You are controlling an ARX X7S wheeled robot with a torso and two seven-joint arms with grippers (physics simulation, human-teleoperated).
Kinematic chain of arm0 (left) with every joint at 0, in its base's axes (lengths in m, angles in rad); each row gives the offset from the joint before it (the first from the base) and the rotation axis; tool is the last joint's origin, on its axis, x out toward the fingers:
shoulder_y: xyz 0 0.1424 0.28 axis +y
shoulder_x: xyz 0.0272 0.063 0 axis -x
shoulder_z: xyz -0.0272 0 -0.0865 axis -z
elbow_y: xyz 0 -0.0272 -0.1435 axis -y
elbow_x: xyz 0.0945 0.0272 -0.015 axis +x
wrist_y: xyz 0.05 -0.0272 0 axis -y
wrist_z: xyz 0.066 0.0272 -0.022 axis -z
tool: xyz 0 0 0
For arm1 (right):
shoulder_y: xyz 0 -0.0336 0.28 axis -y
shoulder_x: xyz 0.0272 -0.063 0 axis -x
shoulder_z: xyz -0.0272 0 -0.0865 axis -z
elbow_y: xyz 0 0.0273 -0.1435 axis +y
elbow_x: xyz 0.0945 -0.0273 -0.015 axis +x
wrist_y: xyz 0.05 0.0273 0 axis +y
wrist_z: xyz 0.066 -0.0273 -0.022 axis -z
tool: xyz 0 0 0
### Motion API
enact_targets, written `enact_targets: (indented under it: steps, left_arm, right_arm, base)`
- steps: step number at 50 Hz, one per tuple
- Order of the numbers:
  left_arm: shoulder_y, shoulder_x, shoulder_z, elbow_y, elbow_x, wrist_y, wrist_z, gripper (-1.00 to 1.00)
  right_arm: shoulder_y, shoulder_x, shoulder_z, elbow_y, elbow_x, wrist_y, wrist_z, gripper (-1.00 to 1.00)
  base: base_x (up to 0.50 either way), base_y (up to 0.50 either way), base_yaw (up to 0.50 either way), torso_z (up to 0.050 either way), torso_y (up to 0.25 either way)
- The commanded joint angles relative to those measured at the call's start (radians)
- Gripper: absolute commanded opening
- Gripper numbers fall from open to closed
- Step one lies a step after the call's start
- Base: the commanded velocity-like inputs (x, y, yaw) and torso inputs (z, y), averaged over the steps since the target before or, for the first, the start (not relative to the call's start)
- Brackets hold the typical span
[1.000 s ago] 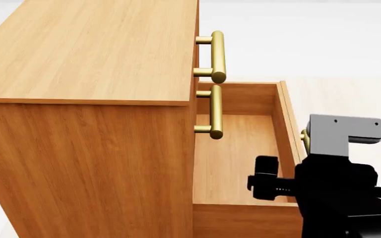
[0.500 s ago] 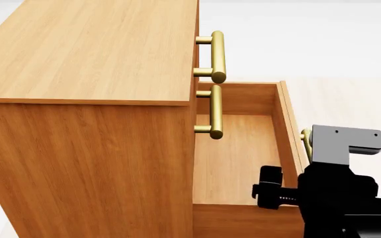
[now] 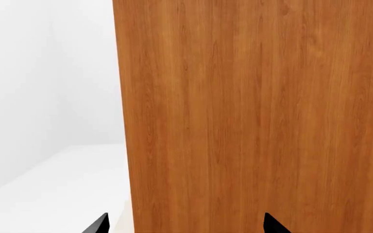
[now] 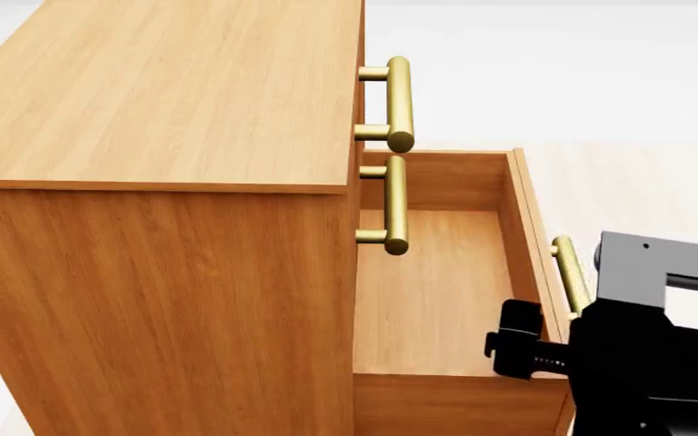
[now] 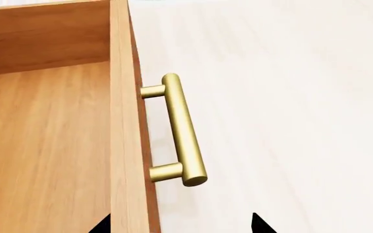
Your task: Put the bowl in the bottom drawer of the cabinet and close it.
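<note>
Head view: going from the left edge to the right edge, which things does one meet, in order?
cabinet → upper drawer handles → open bottom drawer → its brass handle → right arm's grey bracket

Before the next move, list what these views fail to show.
- The bowl: in no view.
- The bottom drawer: near corner hidden in the head view behind the right gripper.
- Its handle: lower end covered there by the same arm.
- Left gripper: only fingertips show; the cabinet side fills its wrist view.
</note>
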Motion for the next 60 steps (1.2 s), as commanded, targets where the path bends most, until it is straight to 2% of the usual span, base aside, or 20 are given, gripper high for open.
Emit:
enact_targets:
  steps: [1,60]
  left_arm:
    - [0.001,-0.004,0.003,0.004,0.0,-0.002,-0.005,1.0]
    - [-0.007,-0.017,0.017,-0.005,-0.01,0.007,-0.022,1.0]
  right_arm:
    - [-0.007,0.01,0.008,0.016,-0.016,-0.022,0.008,1.0]
    - [-0.017,0.069,0.041,0.122,-0.051,-0.107,0.026,1.0]
  base:
    - [0.0,0.0,0.0,0.0,0.0]
    - [0.0,0.0,0.0,0.0,0.0]
